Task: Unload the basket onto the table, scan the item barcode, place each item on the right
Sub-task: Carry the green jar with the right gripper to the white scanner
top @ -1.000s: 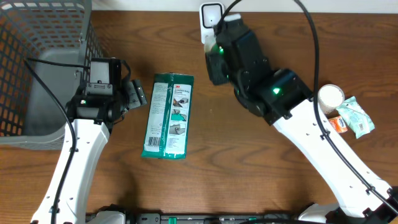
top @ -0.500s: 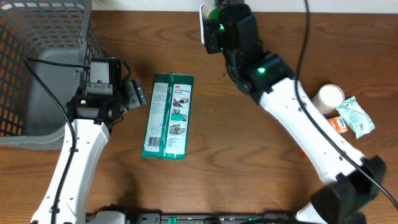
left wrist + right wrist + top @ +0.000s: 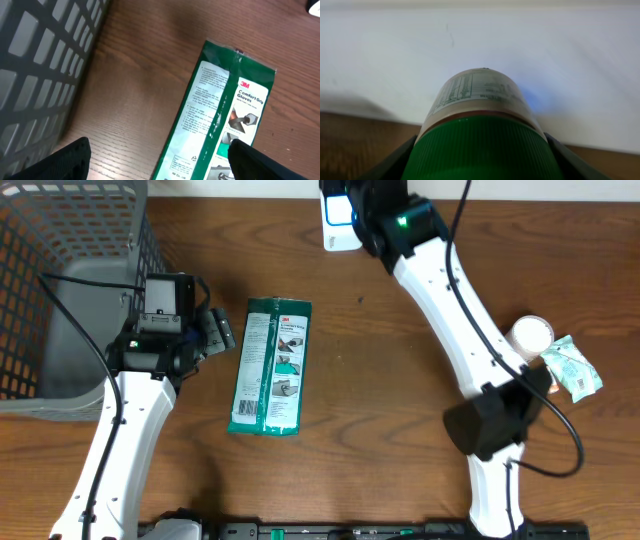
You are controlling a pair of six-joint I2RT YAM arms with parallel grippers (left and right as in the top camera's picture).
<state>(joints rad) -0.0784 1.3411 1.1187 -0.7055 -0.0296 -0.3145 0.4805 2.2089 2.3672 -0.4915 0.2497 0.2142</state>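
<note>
My right gripper point(image 3: 480, 161) is shut on a bottle point(image 3: 479, 95) with a green ribbed cap point(image 3: 480, 150) and a white printed label. The bottle's far end points at the white barcode scanner point(image 3: 555, 55), where a bluish glow shows, very close in front. In the overhead view the right gripper point(image 3: 352, 208) is stretched to the table's back edge against the scanner point(image 3: 333, 232); the bottle is hidden there. My left gripper point(image 3: 160, 165) is open well above the table, to the left of a green 3M glove package point(image 3: 220, 115), touching nothing.
A grey mesh basket point(image 3: 60, 280) fills the back left, close to my left arm. The glove package point(image 3: 270, 366) lies flat mid-table. At the right edge sit a white round container point(image 3: 532, 333), a green-white pouch point(image 3: 573, 368) and a small orange item point(image 3: 545, 379).
My right arm has reached away from mid-table to the back edge, bringing the bottle up to the scanner. The left arm and the glove package have not moved.
</note>
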